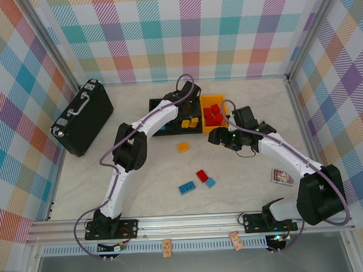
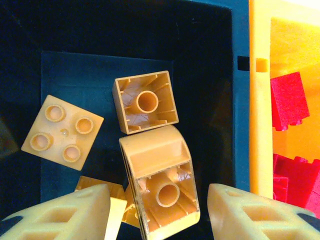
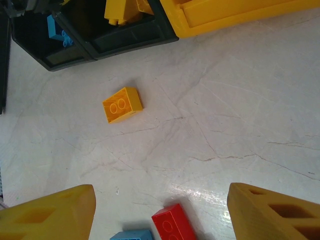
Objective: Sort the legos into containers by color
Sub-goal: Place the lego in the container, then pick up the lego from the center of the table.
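Observation:
My left gripper (image 2: 160,200) hangs open inside a black container (image 2: 200,75). A yellow lego (image 2: 162,185) lies between its fingers (image 2: 65,212) with a gap on each side, beside several more yellow legos (image 2: 146,102) (image 2: 62,131). From above, this gripper (image 1: 185,114) is over the middle black container (image 1: 199,130). The yellow container (image 1: 223,103) to its right holds red legos (image 1: 213,115). My right gripper (image 3: 160,200) is open above bare table, with a red lego (image 3: 172,224) and a blue lego (image 3: 132,235) just below it. A yellow lego (image 3: 122,104) lies further off.
Loose on the table are a yellow lego (image 1: 183,146), a red one (image 1: 202,176) and two blue ones (image 1: 186,188) (image 1: 210,183). The left black container (image 1: 153,104) holds blue legos. A black case (image 1: 82,115) lies far left, a small card (image 1: 282,176) right.

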`<state>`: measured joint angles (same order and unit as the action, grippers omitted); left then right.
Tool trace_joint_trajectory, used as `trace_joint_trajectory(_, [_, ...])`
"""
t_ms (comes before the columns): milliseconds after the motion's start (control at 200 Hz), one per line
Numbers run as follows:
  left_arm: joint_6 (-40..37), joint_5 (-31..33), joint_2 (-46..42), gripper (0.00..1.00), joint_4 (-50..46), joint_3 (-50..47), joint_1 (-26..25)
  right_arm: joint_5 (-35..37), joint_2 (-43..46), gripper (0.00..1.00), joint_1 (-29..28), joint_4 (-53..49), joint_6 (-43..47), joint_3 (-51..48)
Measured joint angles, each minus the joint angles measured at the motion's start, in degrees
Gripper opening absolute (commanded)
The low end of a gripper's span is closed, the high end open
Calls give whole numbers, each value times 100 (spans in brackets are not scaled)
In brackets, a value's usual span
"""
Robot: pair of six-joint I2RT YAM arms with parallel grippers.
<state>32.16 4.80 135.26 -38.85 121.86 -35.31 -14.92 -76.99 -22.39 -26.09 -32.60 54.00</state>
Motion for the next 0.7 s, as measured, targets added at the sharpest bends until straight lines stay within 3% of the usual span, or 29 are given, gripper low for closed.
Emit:
trace_joint_trajectory(265, [-7, -28, -372, 55, 70, -439, -15, -101, 0, 70, 0, 68, -20, 0])
trace_joint_trajectory(700, [-11, -142, -2197, 55, 505, -2361, -101, -208, 7, 71, 0, 70, -9, 0])
